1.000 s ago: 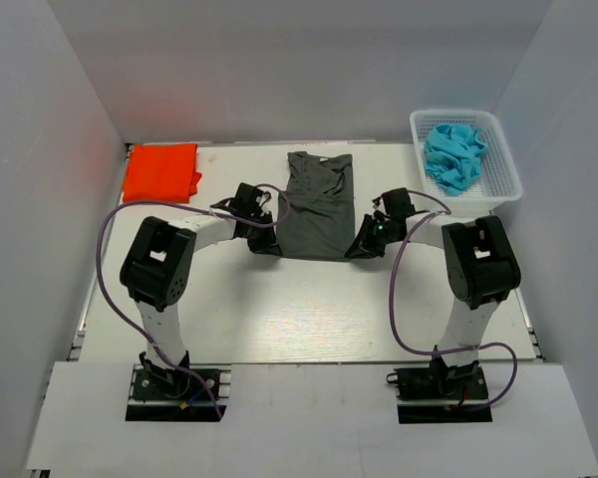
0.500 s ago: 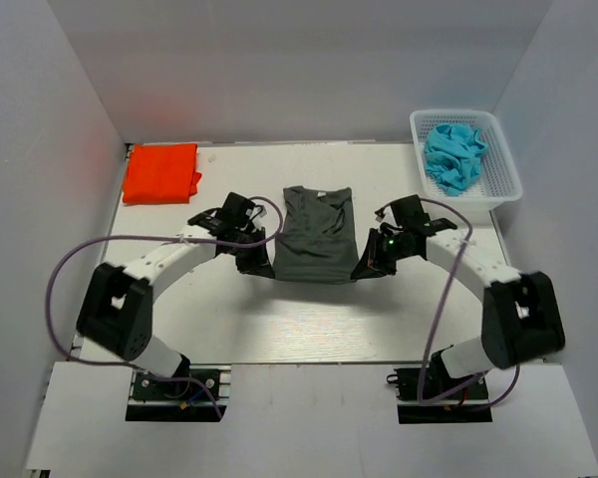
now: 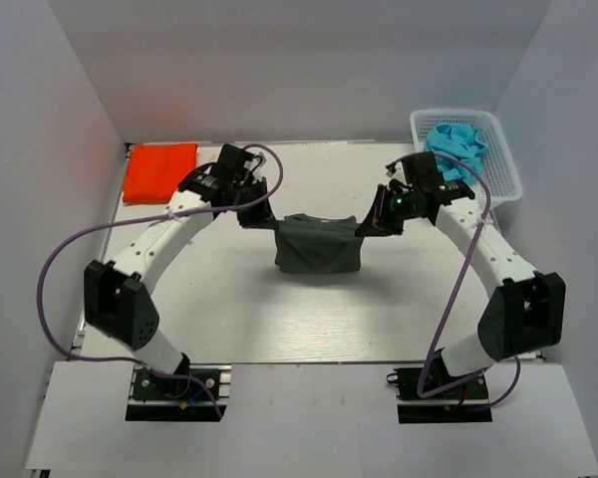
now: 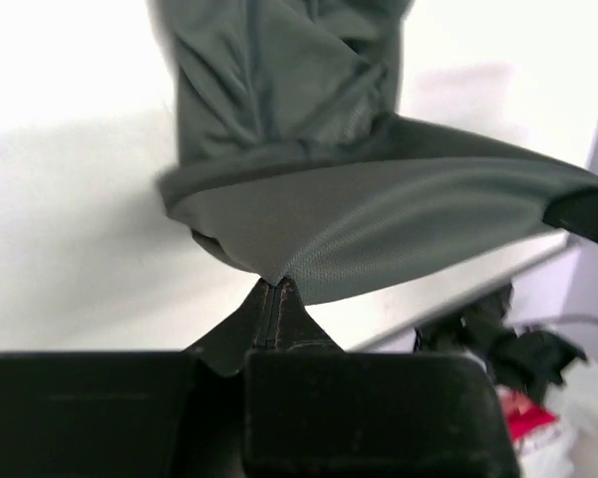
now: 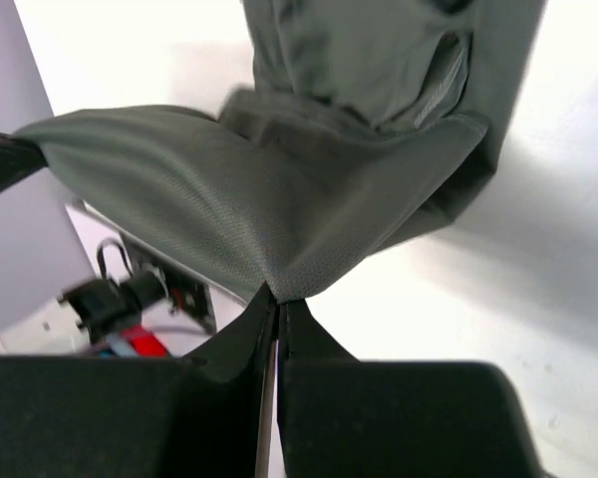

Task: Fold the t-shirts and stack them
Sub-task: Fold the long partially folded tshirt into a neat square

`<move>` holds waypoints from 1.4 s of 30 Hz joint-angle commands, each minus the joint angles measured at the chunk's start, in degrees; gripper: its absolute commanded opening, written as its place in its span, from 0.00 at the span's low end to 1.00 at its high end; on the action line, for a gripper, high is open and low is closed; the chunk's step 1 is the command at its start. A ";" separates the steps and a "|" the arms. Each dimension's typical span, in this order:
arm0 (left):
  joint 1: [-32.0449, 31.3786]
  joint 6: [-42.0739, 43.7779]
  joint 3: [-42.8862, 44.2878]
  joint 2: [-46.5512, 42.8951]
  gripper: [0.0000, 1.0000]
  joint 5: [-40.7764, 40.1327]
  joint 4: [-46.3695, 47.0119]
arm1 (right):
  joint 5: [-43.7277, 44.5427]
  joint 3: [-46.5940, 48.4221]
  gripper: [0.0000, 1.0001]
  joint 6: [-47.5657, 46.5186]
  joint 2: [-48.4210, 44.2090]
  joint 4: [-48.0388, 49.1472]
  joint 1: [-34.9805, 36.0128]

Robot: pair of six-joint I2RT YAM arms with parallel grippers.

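The dark charcoal-grey t-shirt (image 3: 317,244) hangs in mid-table, its near hem lifted and stretched between both grippers, the rest doubled under on the table. My left gripper (image 3: 262,216) is shut on the shirt's left hem corner (image 4: 279,261). My right gripper (image 3: 368,226) is shut on the right hem corner (image 5: 284,274). Both hold the cloth above the table. The orange-red t-shirt (image 3: 159,171) lies folded at the far left corner.
A white basket (image 3: 505,170) with crumpled blue cloth (image 3: 453,142) stands at the far right. White walls close in the table on the left, back and right. Purple cables loop off both arms.
Both grippers have risen and moved away from the near edge with the hem, folding the grey shirt's lower half up over itself. The arms have stretched out.
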 commanded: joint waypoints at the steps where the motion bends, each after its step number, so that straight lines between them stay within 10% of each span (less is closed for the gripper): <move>1: 0.88 0.02 5.68 4.03 0.00 -6.77 0.83 | 2.07 3.95 0.00 1.49 3.67 2.48 -1.24; 28: 5.63 -1.22 34.08 37.69 0.00 -3.45 9.17 | -0.93 25.66 0.00 2.02 31.45 8.38 -8.00; 30: 5.63 -1.22 35.58 39.19 0.21 -3.44 9.79 | -0.40 26.45 0.00 2.36 33.12 10.13 -8.53; 31: 5.63 -1.22 36.37 39.90 0.45 -3.44 10.75 | -0.39 26.80 0.07 2.11 34.26 10.74 -8.71; 32: 5.63 -1.22 38.98 41.47 0.93 -4.83 10.76 | -0.91 27.16 0.37 2.10 36.01 12.84 -8.97; 35: 6.15 1.15 45.65 43.24 1.00 -5.99 9.54 | -1.01 33.03 0.44 1.66 39.80 10.32 -9.85; 37: 6.15 4.56 48.23 43.24 1.00 -6.60 7.87 | 0.04 35.77 0.90 0.35 38.50 8.64 -9.76; 42: 4.75 5.99 37.80 35.79 1.00 -1.45 11.89 | 3.66 25.26 0.90 0.35 30.33 14.49 -9.06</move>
